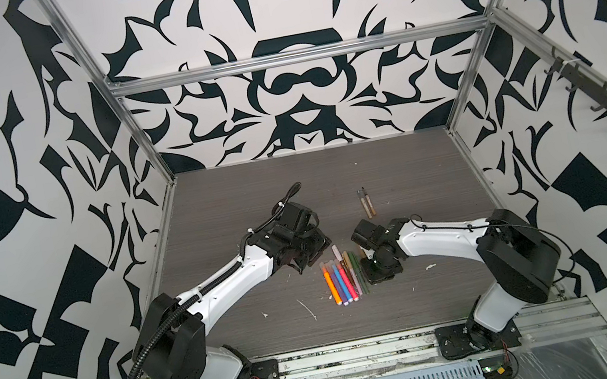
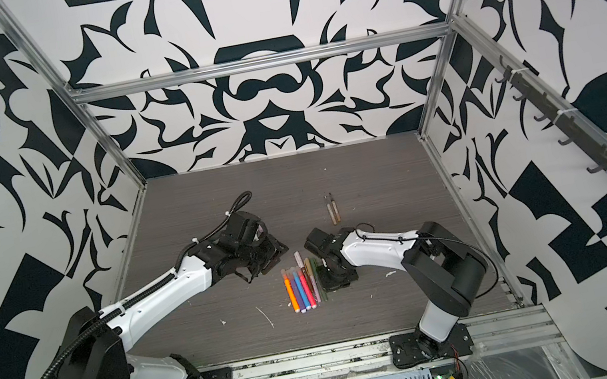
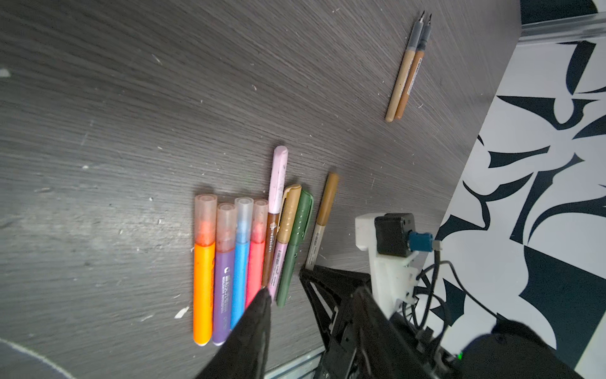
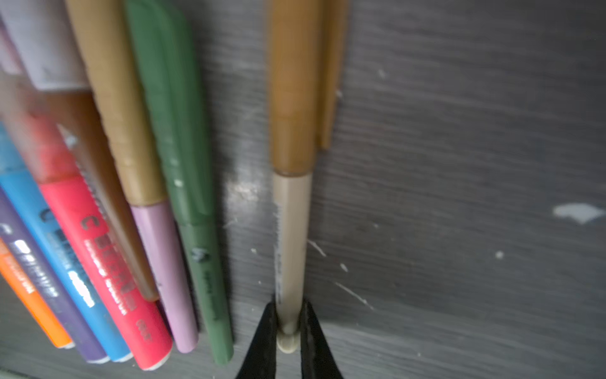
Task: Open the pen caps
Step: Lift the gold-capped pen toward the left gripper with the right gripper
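Several capped pens lie in a row mid-table (image 1: 344, 276) (image 2: 304, 285): orange (image 3: 203, 288), purple, blue and pink ones with translucent pen caps (image 3: 206, 213), then thinner ones with pink (image 3: 278, 177), tan (image 3: 288, 213) and green caps (image 3: 303, 216). A beige pen (image 4: 290, 242) with a tan-brown cap (image 4: 292, 98) lies just apart from the row. My right gripper (image 4: 289, 328) (image 1: 371, 282) is shut on that pen's bare end. My left gripper (image 3: 311, 295) (image 1: 311, 256) hovers open over the row's other side, holding nothing.
Two uncapped pens, tan and brown with dark tips, lie side by side farther back (image 1: 365, 203) (image 2: 333, 210) (image 3: 405, 72). White flecks and scratches mark the dark wood table (image 1: 301, 305). Metal frame rails and patterned walls (image 1: 460, 129) close in the table.
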Tool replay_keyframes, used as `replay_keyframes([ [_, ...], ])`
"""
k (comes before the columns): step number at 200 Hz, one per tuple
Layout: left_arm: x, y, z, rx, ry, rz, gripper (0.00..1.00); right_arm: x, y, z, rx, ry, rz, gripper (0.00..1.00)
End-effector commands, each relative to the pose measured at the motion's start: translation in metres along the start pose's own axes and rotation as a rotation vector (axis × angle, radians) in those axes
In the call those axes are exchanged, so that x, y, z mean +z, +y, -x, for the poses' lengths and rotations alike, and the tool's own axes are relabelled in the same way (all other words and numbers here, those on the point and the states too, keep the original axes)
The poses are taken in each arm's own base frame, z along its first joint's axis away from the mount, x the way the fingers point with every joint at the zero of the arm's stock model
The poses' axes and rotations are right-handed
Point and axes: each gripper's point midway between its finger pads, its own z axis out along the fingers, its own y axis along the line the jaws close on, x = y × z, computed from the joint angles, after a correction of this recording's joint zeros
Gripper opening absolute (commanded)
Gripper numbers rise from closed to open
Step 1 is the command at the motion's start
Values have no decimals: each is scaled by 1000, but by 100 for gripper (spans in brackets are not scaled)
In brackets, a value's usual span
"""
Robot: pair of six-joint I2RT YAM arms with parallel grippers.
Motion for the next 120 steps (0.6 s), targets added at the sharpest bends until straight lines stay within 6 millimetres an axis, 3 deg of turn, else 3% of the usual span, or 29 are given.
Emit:
replay_keyframes([
  [1,-16,-8,-4,28,24,-1,46,2,-7,0,-86,17,-55,4],
  [28,-20,-2,-9,53,54,25,47,-16,0,8,-112,-1,-44,0],
  [56,-24,-6,-11,106,80,28,48,-51,10,18,-120,-63,-14,0],
  [92,-32,-27,-9,228,121,14,52,-102,31,24,-153,-129,78,0],
  [120,-28,-42,-4,301,156,-21,53,-123,46,25,-137,-152,190,0],
])
